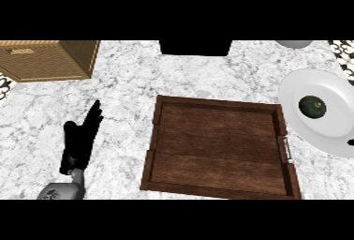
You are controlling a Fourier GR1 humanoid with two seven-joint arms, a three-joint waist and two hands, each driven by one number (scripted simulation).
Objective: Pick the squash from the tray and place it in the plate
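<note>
woven wicker, tan: one basket, at ten o'clock on the marble counter, untouched.

black, fingered: my left hand, at eight o'clock, fingers straight and pointing up, holding nothing, resting apart from everything.

dark stained wood: one tray, centre to five o'clock, metal handle on its three o'clock side. i see nothing lying in it.

black block, at twelve o'clock; what it is i cannot tell.

white glazed: one plate, at three o'clock, just beside the tray's right rim. on it, near its middle: one squash, dark green, round.

my right hand: only a black fingertip in view, at the right edge, over the plate.

status, as i judge it: squash sits in the plate, no hand on it, so the placing looks done; nothing left that i can see.
</note>
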